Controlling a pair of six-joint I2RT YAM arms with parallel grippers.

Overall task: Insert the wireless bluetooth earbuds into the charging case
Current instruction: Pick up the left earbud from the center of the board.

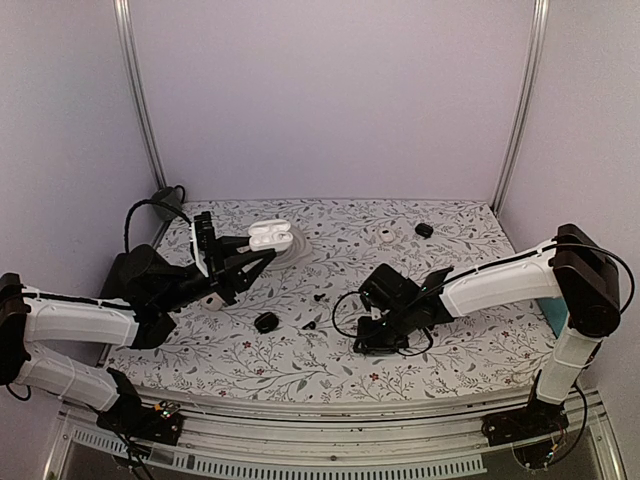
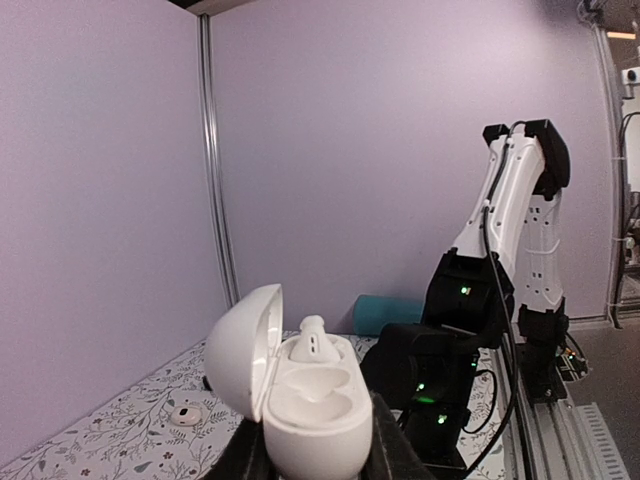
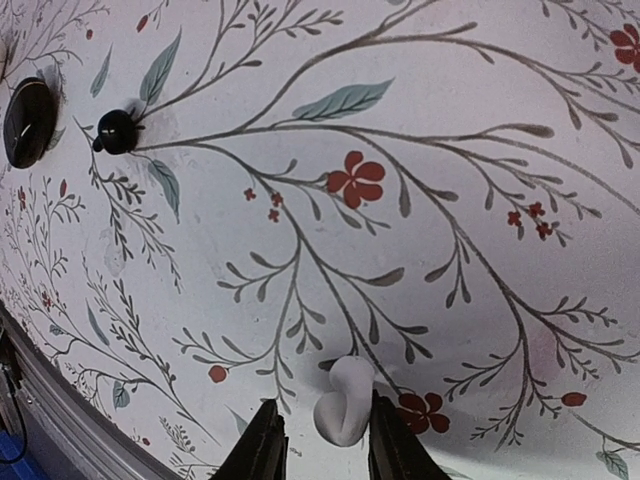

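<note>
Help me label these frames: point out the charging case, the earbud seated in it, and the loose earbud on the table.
charging case (image 2: 318,422), left wrist view, front of its lower shell.
seated earbud (image 2: 312,345), left wrist view, its rounded top.
loose earbud (image 3: 343,402), right wrist view, middle of its white body.

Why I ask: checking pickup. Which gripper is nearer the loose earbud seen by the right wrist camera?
Right. The right gripper straddles the earbud; the left gripper holds the charging case, far to its left.

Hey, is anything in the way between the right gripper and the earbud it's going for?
Nothing visible. The earbud lies on the table between the right gripper's open fingers; the small black bits sit well off to one side.
</note>
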